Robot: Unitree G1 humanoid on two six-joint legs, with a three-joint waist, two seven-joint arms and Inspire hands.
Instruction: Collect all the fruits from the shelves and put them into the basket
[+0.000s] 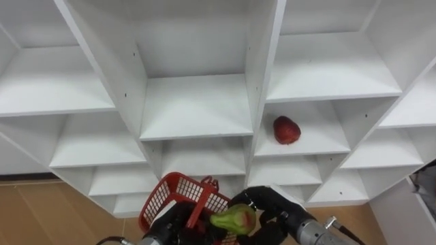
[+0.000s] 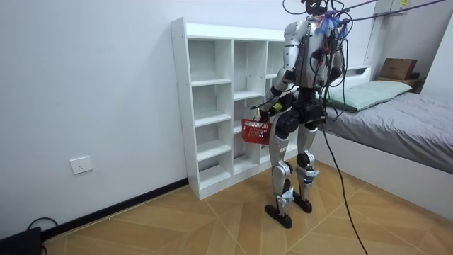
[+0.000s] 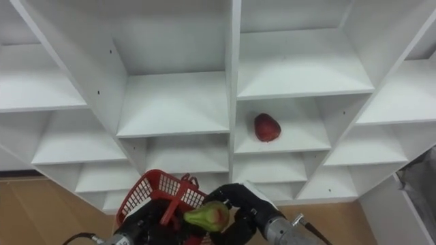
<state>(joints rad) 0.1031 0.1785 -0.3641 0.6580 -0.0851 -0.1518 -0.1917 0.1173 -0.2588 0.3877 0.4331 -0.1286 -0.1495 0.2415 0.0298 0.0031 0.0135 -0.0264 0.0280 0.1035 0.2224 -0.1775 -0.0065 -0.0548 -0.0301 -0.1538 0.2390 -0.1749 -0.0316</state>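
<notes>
A red fruit (image 1: 287,130) lies on a shelf in the right column of the white closet (image 1: 197,109), one level below the middle. Low in the eye views my right hand (image 1: 271,207) is shut on a green pear (image 1: 234,218) and holds it over the near rim of a red mesh basket (image 1: 172,196). My left hand (image 1: 172,226) grips that basket by its handle, under the middle column. In the room view I stand upright facing the closet (image 2: 212,106), with the basket (image 2: 255,131) at hip height in front of me.
The other compartments of the closet hold nothing. Wooden floor (image 1: 41,211) runs along its base. A bed (image 2: 396,120) stands behind me at the room view's right, and a grey object (image 1: 426,184) shows at the lower right edge.
</notes>
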